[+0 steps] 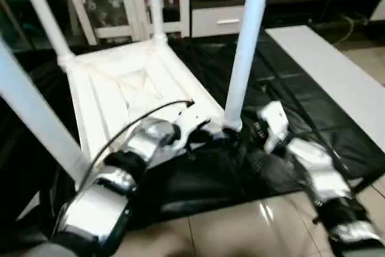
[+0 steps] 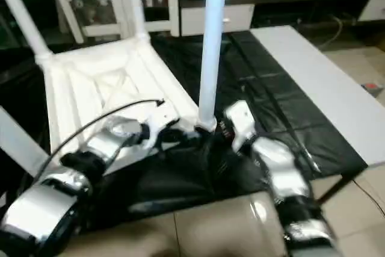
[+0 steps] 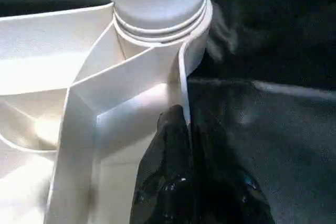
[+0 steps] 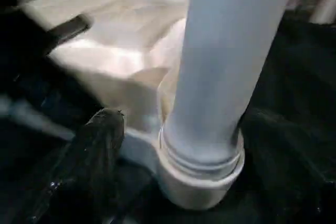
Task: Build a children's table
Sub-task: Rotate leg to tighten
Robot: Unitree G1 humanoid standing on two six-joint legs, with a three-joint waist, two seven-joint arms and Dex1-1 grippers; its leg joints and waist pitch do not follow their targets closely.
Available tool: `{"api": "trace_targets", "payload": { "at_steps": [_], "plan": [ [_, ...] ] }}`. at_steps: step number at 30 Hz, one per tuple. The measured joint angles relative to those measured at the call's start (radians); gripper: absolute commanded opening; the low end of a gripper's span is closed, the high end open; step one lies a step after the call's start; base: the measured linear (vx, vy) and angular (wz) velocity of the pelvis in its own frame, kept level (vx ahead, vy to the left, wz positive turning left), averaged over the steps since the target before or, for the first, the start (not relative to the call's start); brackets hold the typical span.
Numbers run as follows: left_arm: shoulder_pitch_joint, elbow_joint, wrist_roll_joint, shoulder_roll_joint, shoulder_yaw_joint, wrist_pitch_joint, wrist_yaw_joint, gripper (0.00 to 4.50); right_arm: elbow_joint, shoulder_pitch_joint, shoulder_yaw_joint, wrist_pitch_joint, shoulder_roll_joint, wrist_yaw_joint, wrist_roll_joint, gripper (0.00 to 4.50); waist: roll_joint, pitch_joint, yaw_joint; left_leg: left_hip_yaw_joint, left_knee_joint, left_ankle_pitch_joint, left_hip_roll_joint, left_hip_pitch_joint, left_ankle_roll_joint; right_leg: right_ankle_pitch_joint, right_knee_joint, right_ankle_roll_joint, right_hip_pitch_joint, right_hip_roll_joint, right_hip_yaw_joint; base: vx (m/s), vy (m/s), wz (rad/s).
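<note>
Our closed left pincer [image 1: 201,132] grips the upturned tabletop [image 1: 129,91] rim at the near corner socket [image 3: 197,40]. At three o'clock of its upright leg [image 1: 246,46], our right pincer [image 1: 255,130] stands open on the black-covered table [image 1: 301,118].

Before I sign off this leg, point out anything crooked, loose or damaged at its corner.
Nothing looks broken. The long white tapered leg stands in the round corner socket of the white ribbed plastic tabletop, but thread rings are exposed above the socket rim, so it may not be fully screwed in.
</note>
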Motion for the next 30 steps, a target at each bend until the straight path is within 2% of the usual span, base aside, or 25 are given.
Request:
{"api": "trace_targets", "payload": {
  "at_steps": [2,4,8,14,20,22,30],
  "plan": [
    [0.035,-0.07,-0.019,0.061,-0.028,-0.002,-0.177,0.0,-0.067,0.05,0.02,0.059,-0.068,0.119,0.014,3.77,0.001,-0.001,0.022,0.0,0.0,0.0,0.001,0.001,0.0,0.001,0.004,-0.002,0.0,0.0,0.0,0.028,-0.003,0.02],
    [0.044,-0.105,-0.023,0.1,-0.05,0.001,-0.284,0.0,-0.094,0.057,0.03,0.1,-0.093,0.185,0.025,3.77,0.002,-0.001,0.045,0.0,0.0,0.0,0.001,0.002,0.001,-0.001,0.007,0.0,-0.003,0.0,0.0,0.056,-0.01,0.04],
    [0.043,-0.128,-0.017,0.107,-0.081,0.0,-0.343,0.0,-0.151,0.057,0.052,0.137,-0.087,0.222,0.051,3.77,0.003,-0.001,0.065,0.001,0.001,-0.001,0.0,0.002,0.001,-0.003,0.009,-0.002,-0.003,-0.002,0.001,0.0,0.0,0.0],
    [0.053,-0.157,-0.008,0.111,-0.089,-0.004,-0.347,0.0,-0.156,0.051,0.068,0.177,-0.056,0.232,0.05,3.77,0.002,-0.001,0.069,0.001,0.002,-0.001,0.0,0.003,0.0,-0.003,0.011,-0.001,-0.003,-0.002,0.002,0.0,0.0,0.0],
    [0.059,-0.174,-0.008,0.115,-0.089,0.008,-0.351,0.0,-0.111,-0.001,0.098,0.177,-0.024,0.227,0.029,3.77,0.002,-0.001,0.07,0.001,0.002,-0.001,0.0,0.002,0.0,-0.003,0.011,-0.001,-0.003,-0.002,0.002,0.0,0.0,0.0],
    [0.061,-0.178,-0.008,0.115,-0.089,0.01,-0.351,0.0,-0.107,-0.003,0.1,0.18,-0.025,0.225,0.025,3.52,0.002,-0.001,0.068,0.001,0.002,-0.001,0.0,0.002,0.0,-0.003,0.011,-0.001,-0.003,-0.002,0.002,0.0,0.0,0.0],
    [0.07,-0.2,-0.008,0.121,-0.089,0.027,-0.35,0.0,-0.106,-0.006,0.113,0.208,-0.034,0.248,0.007,2.99,0.002,-0.001,0.067,0.001,0.002,-0.001,0.0,0.002,0.0,-0.004,0.011,0.0,-0.003,-0.002,0.002,0.0,0.0,0.0]
  ]
}}
